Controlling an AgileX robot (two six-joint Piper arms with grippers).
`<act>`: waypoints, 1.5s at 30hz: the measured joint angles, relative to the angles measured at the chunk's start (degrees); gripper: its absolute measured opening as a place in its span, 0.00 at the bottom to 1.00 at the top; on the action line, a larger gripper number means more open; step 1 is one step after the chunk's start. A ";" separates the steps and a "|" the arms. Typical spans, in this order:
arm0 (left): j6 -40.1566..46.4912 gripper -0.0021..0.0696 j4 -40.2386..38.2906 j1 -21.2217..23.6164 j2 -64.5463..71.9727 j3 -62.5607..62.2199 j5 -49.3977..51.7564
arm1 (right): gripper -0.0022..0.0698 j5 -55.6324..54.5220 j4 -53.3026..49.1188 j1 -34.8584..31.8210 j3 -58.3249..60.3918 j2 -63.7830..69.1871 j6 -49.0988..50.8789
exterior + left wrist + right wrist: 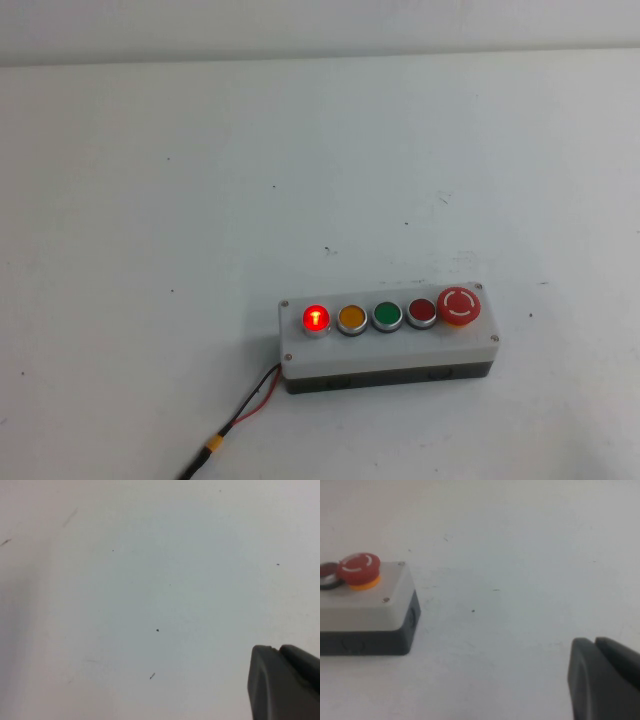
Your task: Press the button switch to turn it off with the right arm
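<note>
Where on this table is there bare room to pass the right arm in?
Bare table lies behind, left and right of the button box. Crowded only at its near-left corner, where the wires trail. Left gripper and right gripper show only in their wrist views.

High view overlooks table; right wrist view, low, shares switch box (365, 610).

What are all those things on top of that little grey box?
The box carries five buttons: a lit red button, yellow, green, dark red and a red mushroom stop. Its inside is hidden. Neither the left gripper nor the right gripper touches it.
</note>
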 joint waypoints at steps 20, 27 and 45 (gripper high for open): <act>0.00 0.03 0.00 0.00 0.00 0.00 0.00 | 0.01 -5.95 42.27 0.00 -6.35 2.59 -1.39; 0.00 0.03 0.00 0.00 0.00 0.00 0.00 | 0.01 19.12 30.64 0.00 -27.52 25.97 -1.39; 0.00 0.03 0.00 0.00 0.00 0.00 0.00 | 0.01 36.53 5.23 19.14 -66.24 77.09 8.70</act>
